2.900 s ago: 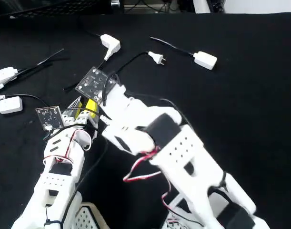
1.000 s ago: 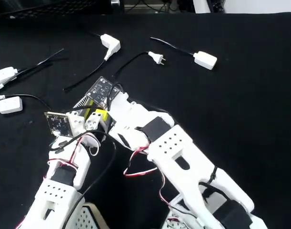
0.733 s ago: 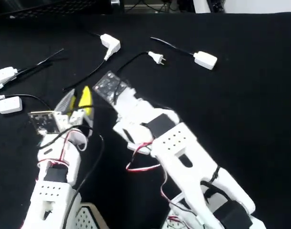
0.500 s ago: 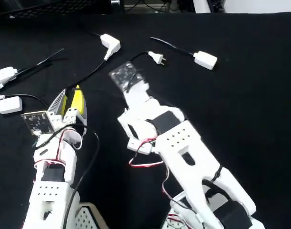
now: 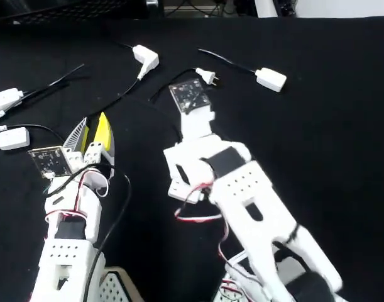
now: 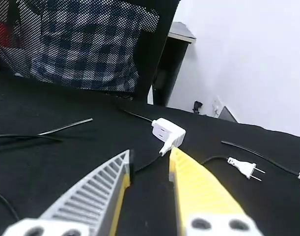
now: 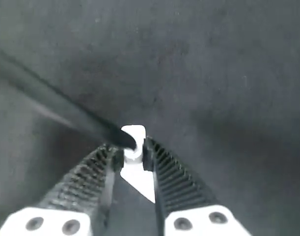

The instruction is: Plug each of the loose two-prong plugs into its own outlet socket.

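Observation:
My right gripper point(image 7: 132, 147) is shut on a small white plug point(image 7: 133, 140) whose black cable point(image 7: 51, 101) trails away over the black cloth. From above, the right arm's wrist covers that gripper, just short of a loose two-prong plug point(image 5: 208, 77). My left gripper point(image 5: 94, 119) stands open and empty at the left, its yellow finger point(image 6: 199, 191) and grey finger point(image 6: 98, 189) apart. Beyond it lie a white outlet block with a plug point(image 6: 167, 132) in it and the two-prong plug point(image 6: 245, 168). A white outlet block point(image 5: 270, 78) lies at the back right.
Two more white blocks point(image 5: 6, 99) point(image 5: 12, 138) with black cables lie at the left edge of the black table cloth point(image 5: 330, 126). Thin cables point(image 5: 60, 78) cross the back left. A mesh chair point(image 6: 76, 44) stands behind the table.
The two grippers were close together; the left arm pulled back to the left and has kept still for half a second. The right arm swung to the right, close to the two-prong plug.

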`<state>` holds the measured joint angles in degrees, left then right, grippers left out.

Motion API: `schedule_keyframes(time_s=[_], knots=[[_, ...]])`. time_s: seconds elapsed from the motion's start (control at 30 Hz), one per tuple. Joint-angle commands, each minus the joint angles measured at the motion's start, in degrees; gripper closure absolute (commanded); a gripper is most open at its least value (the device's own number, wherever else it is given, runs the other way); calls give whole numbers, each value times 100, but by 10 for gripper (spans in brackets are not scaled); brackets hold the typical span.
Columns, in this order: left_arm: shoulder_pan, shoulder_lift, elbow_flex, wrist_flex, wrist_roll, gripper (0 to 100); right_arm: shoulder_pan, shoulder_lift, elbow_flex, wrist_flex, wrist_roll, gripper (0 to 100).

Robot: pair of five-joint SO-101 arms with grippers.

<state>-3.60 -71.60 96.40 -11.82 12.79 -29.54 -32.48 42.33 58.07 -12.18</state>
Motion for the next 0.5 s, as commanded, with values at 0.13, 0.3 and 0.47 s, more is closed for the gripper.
schedule_keyframes(time_s=[0.13, 0.3, 0.47], knots=[[-31, -35, 119, 18, -26, 855, -141, -1903, 1156, -88, -1257, 985], [-31, -35, 119, 18, -26, 855, -774, -3284, 2659, -1037, -1459, 986], [-31, -35, 119, 18, -26, 855, -1116, -4444, 3978, -1916, -1618, 986]])
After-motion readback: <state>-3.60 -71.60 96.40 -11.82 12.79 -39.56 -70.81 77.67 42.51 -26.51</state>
